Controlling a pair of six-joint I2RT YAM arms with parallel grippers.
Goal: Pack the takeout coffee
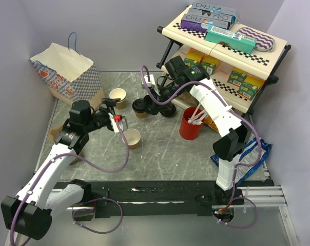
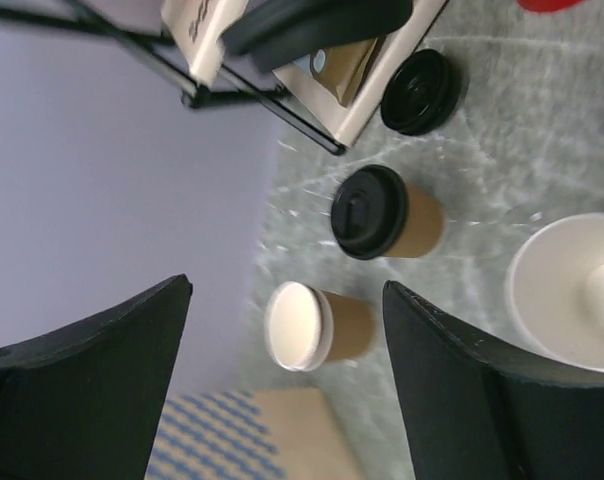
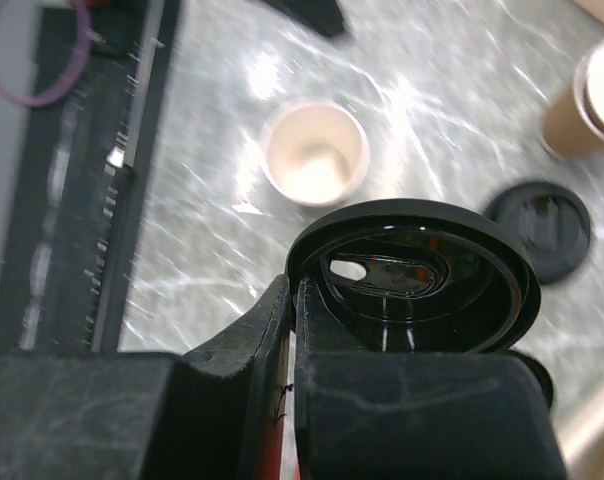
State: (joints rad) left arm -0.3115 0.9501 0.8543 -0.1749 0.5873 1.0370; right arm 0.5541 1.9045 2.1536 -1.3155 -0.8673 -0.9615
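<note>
One brown cup with a black lid (image 1: 140,106) stands mid-table; it also shows in the left wrist view (image 2: 382,212). Two lidless brown cups stand near it, one farther back (image 1: 117,97) and one nearer (image 1: 133,138). A loose black lid (image 1: 169,110) lies on the table by the shelf foot. My right gripper (image 1: 154,104) is shut on another black lid (image 3: 412,275) and holds it edge-on above the table, beside the lidded cup. My left gripper (image 1: 117,122) is wide open and empty, aimed at the back lidless cup (image 2: 307,326).
A checked paper bag (image 1: 68,72) stands at the back left. A red cup of stirrers (image 1: 191,123) stands right of centre. A shelf of boxes (image 1: 227,46) fills the back right. A blue bag (image 1: 253,154) lies at the right edge.
</note>
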